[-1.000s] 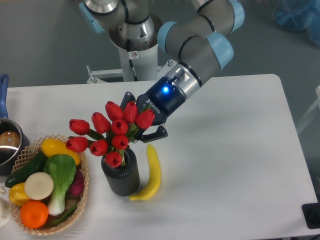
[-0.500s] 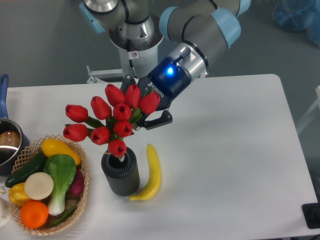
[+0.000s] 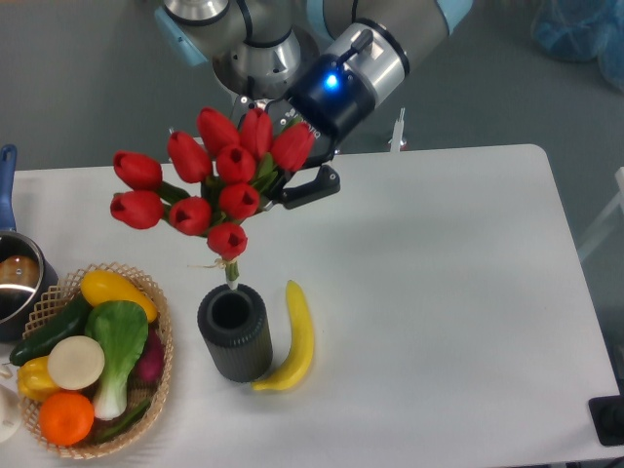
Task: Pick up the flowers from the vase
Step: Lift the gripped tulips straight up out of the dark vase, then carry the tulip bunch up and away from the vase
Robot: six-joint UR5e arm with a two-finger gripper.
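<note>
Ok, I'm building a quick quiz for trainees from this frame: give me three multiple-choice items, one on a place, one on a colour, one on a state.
1. The banana lies: A) in the basket B) on the table beside the vase C) inside the pot
2. The flowers are: A) yellow B) white C) red
3. The flowers are: A) lifted, stem tips at the vase mouth B) deep in the vase C) lying on the table

B: it touches the tabletop by the vase.
C: every bud is red.
A: the gripper holds them up.
</note>
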